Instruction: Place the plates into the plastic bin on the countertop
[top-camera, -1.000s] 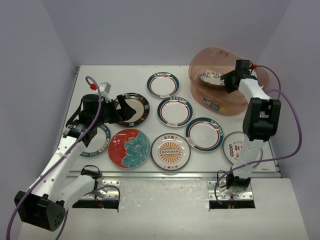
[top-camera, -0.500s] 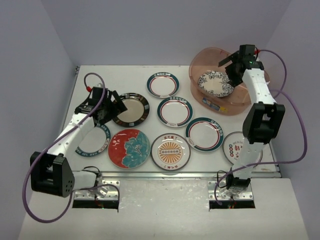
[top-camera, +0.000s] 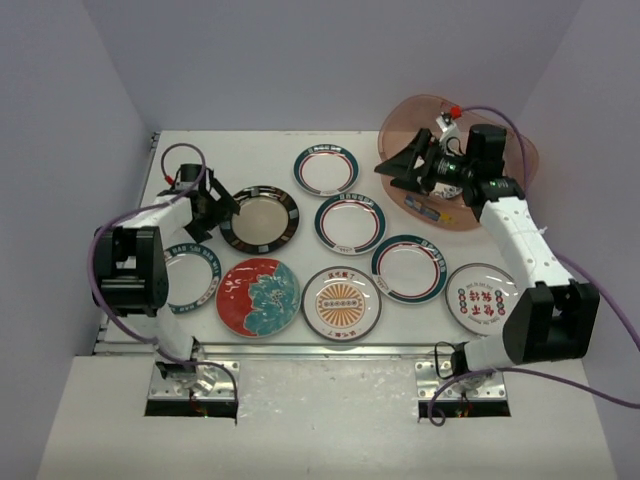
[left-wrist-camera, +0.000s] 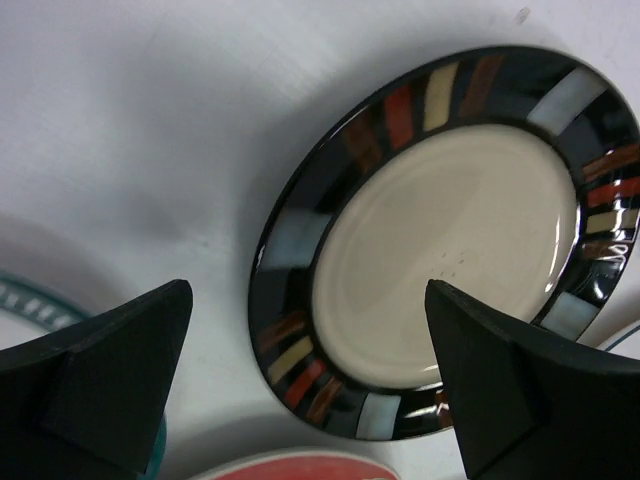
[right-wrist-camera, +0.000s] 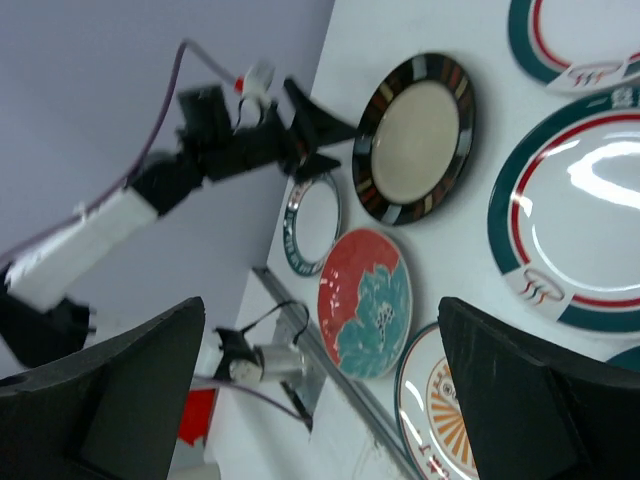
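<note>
From above, my left pincer (top-camera: 222, 205) stands spread and empty at the nine o'clock rim of the dark-rimmed plate (top-camera: 260, 218). My right pincer (top-camera: 398, 167) gapes empty at the nine o'clock edge of the plastic bin (top-camera: 412, 108), which sits at two o'clock on the countertop (top-camera: 240, 150). My left wrist camera shows my fingers (left-wrist-camera: 100, 390) wide apart and that plate (left-wrist-camera: 450, 240) lying flat toward one o'clock; I cannot tell whether they touch it. My right wrist camera shows both fingers (right-wrist-camera: 540, 400) parted around nothing, with the red floral plate (right-wrist-camera: 365, 300) on the countertop beyond them.
</note>
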